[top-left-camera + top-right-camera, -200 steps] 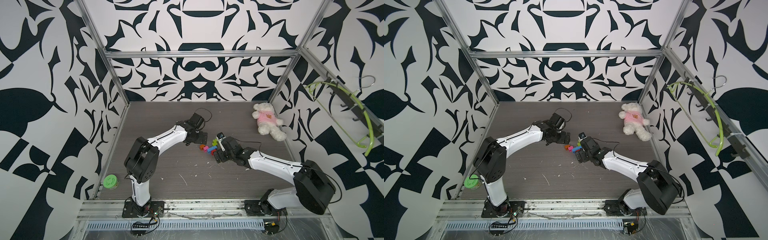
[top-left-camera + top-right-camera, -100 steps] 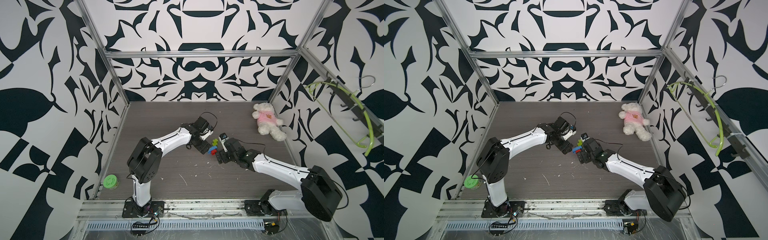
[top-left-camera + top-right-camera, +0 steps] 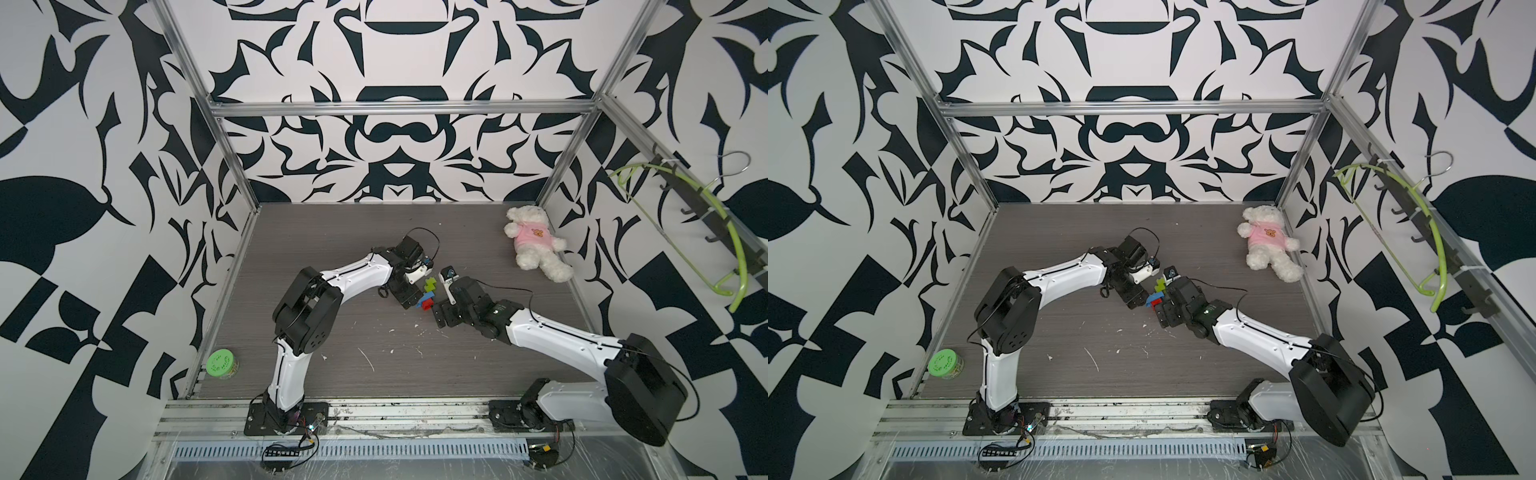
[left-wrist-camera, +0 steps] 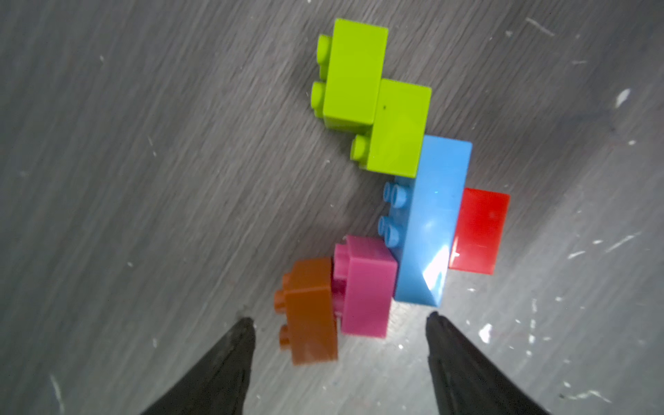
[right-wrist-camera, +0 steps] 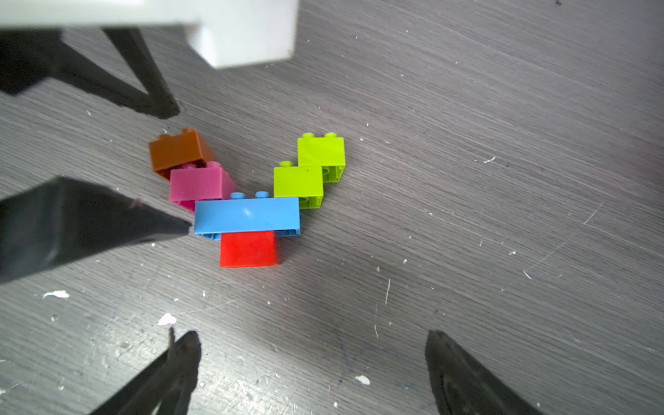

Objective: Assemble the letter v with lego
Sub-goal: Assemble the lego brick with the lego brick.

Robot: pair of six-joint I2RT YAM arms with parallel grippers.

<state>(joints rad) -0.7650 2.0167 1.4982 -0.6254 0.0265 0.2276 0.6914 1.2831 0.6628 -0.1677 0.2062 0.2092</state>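
Left hand [image 4: 340, 319] has swung in astride the orange brick [image 4: 310, 312], released. Right hand [image 5: 312, 337] gapes empty; the letter v [image 5: 248, 215] likely needs that brick seated.

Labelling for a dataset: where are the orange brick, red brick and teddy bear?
orange brick [image 4: 312, 316]: left wrist view, middle of its smooth face.
red brick [image 5: 248, 249]: right wrist view, middle of its face.
teddy bear [image 3: 532, 236]: a top view, pink shirt.
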